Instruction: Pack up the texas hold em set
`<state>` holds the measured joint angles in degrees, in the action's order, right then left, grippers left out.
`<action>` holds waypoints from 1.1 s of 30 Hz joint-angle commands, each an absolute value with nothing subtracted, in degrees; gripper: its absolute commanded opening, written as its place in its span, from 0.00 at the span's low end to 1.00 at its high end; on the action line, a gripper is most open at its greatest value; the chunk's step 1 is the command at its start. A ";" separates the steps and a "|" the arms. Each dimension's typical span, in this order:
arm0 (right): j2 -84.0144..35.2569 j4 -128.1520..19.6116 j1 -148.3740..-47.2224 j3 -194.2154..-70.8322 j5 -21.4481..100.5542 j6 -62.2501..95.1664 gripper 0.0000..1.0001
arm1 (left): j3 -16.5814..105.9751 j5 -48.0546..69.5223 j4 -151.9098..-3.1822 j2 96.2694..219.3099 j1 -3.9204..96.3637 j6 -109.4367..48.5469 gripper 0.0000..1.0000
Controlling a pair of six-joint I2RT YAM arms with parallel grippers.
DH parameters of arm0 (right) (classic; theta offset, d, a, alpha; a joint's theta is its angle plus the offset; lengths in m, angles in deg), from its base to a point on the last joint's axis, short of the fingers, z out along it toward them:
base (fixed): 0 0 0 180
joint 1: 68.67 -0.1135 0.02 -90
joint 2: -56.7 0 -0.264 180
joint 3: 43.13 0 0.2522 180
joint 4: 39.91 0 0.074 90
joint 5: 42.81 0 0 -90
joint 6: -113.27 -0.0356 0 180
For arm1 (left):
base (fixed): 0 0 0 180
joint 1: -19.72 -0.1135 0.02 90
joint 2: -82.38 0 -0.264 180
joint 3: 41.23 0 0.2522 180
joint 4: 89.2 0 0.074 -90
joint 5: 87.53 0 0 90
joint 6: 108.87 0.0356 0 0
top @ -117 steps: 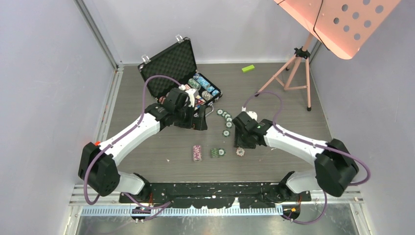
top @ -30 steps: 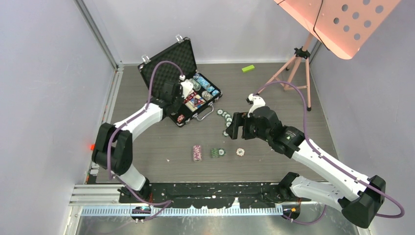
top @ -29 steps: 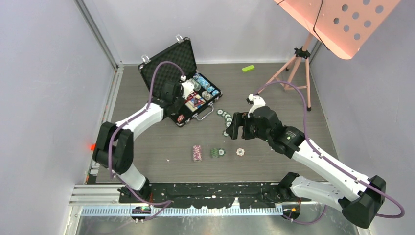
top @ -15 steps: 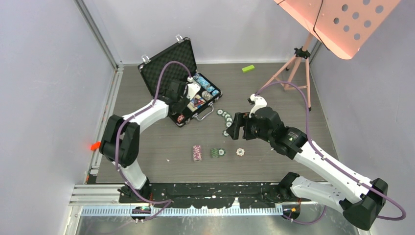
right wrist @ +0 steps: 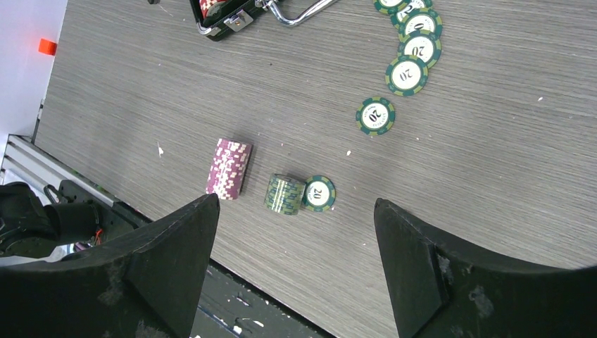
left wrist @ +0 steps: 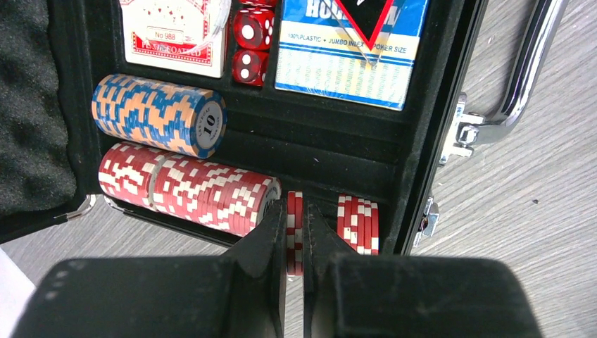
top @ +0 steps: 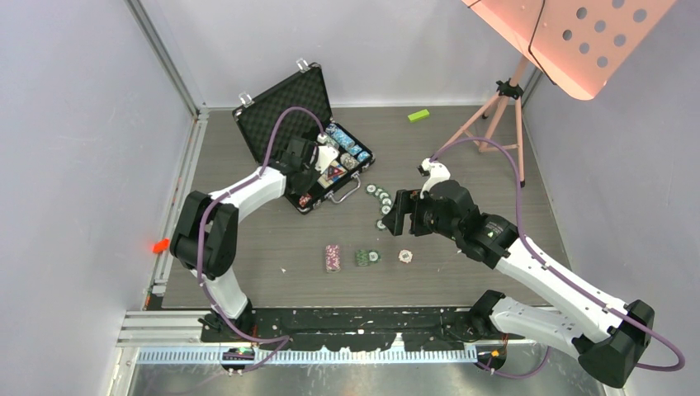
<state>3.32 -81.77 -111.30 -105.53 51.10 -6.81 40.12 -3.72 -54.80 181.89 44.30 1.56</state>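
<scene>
While the left gripper (left wrist: 294, 227) is pressed together on a thin pair of red-and-white chips (left wrist: 294, 243), held on edge, the pair is seen over the nearest groove of the briefcase (top: 287, 104). It sits in the gap between the long red row (left wrist: 190, 190) and a short red group (left wrist: 357, 224).

The step in hand is judged to be seating these chips. The pair should be kept upright and parallel to its neighbours, lowered until the rims rest in the groove, and only then released. A tilted release would likely let the discs topple flat. The jaws should be parted only slightly, as chips lie close on both sides.

Materials noted:
- Chips: hard, smooth discs with striped rims.
- Tray lining: black, felt-like.
- Lid foam: egg-crate textured.
- Handle (left wrist: 524, 70): polished metal.
- Dice (left wrist: 250, 42): glossy red cubes, lodged between two card boxes.

The right gripper (top: 394, 214) is spread wide and holds nothing. It hangs above the table (right wrist: 493, 176), where a purple stack (right wrist: 229, 169), a green stack (right wrist: 284, 194) and loose green chips (right wrist: 375, 116) lie unpacked.
</scene>
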 commanded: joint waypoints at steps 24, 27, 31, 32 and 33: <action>-4.92 -88.78 -111.30 -110.63 55.20 -8.86 0.89 | 41.64 0.24 -52.43 173.17 44.24 -2.96 0.72; -9.60 -95.21 -111.30 -111.88 57.91 -10.65 0.94 | 40.16 2.17 -53.23 169.12 44.24 -4.41 0.86; -13.03 -98.19 -111.30 -110.00 60.83 -14.26 0.95 | 38.82 5.49 -53.16 164.82 44.24 -7.23 1.00; -13.32 -98.12 -111.30 -109.50 61.00 -15.47 0.93 | 38.23 5.62 -53.62 163.78 44.24 -8.37 1.00; -13.98 -97.61 -111.30 -108.50 61.06 -16.05 0.93 | 37.41 6.01 -54.40 162.59 44.24 -9.45 1.00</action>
<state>-12.90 -94.54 -111.30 -109.34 57.26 -11.32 39.66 2.29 -52.13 167.07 44.15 -4.93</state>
